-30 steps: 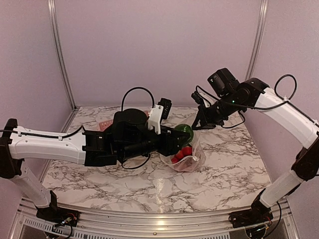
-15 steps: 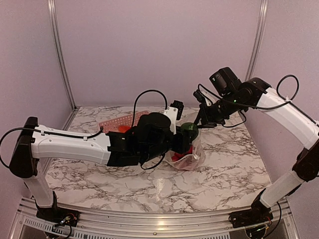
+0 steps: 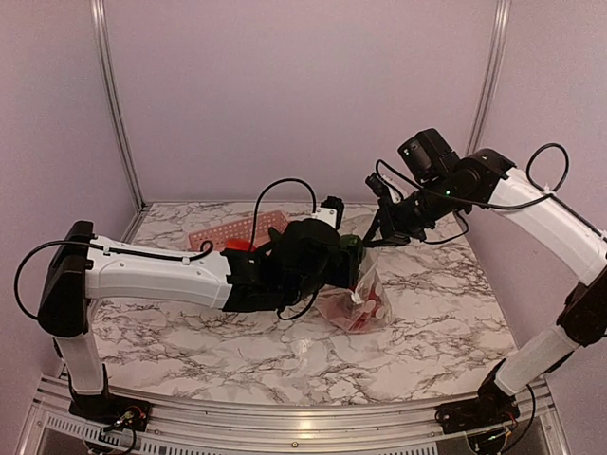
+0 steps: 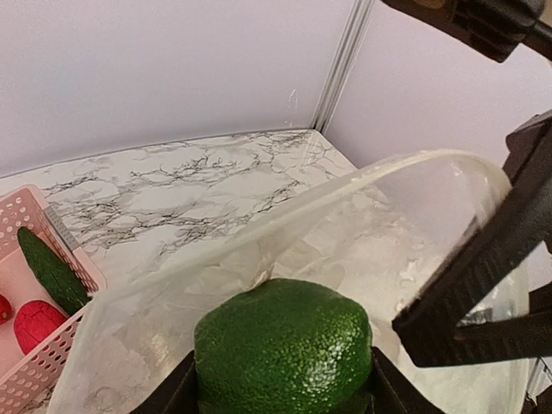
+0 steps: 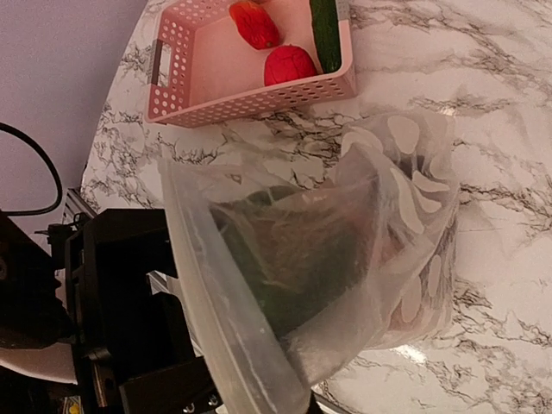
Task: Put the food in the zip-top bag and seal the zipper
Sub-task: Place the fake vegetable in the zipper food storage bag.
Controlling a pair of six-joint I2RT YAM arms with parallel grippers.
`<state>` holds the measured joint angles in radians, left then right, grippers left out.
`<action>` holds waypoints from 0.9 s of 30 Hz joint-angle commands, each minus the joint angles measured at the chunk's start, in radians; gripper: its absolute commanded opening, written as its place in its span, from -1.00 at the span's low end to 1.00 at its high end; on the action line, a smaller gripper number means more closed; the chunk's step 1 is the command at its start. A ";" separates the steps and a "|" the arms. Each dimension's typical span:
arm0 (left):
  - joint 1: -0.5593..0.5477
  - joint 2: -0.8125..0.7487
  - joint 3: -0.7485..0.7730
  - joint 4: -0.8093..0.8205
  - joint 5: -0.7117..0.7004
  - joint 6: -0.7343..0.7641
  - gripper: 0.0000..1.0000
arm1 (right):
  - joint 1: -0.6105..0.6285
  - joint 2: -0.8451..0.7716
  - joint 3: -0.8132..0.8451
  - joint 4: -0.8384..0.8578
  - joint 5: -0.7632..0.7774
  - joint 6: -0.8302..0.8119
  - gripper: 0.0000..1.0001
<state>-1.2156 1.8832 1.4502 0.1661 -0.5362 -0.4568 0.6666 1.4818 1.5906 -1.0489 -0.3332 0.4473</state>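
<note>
Here the left gripper (image 4: pixel 280 397) is clamped around a round, bumpy green piece of food (image 4: pixel 283 341), one finger on each side of it. The piece is right at the mouth of the zip-top bag (image 5: pixel 405 224), and the right wrist view shows its dark green shape through the dotted film. The right gripper (image 3: pixel 376 235) has its fingers pressed tight together on the bag's upper edge, holding that side up above the worktop (image 3: pixel 190 332). The zipper (image 4: pixel 345 194) arches as a pale strip over the green piece, so the mouth gapes wide and unsealed. The bag's lower part rests on the marble, and reddish pieces (image 3: pixel 368 305) show through it in the top view. Behind the left arm, the pink basket (image 5: pixel 259 99) sits on the worktop near the bag but apart from it. It holds two red pieces (image 5: pixel 291 65) and a long dark green one (image 5: pixel 326 30) lying against its wall.
</note>
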 commanded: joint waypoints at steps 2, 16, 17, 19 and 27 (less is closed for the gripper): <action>0.037 0.108 0.129 -0.104 -0.041 -0.041 0.33 | 0.008 -0.036 0.003 0.041 -0.038 0.020 -1.00; 0.049 -0.026 0.187 -0.177 0.082 0.030 0.98 | -0.077 -0.033 -0.026 0.074 -0.095 0.008 -1.00; 0.045 -0.055 0.177 -0.143 0.107 0.042 0.98 | -0.080 -0.032 -0.031 0.078 -0.097 0.007 -1.00; 0.036 -0.105 0.154 -0.120 0.135 0.063 0.98 | -0.083 -0.028 -0.038 0.086 -0.098 0.004 -1.00; 0.072 -0.271 0.017 -0.338 0.154 -0.128 0.97 | -0.083 -0.018 -0.053 0.113 -0.107 -0.008 -1.00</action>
<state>-1.1748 1.6722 1.5623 -0.0212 -0.4114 -0.4854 0.5907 1.4715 1.5326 -0.9977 -0.4210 0.4568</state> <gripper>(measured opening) 0.990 0.002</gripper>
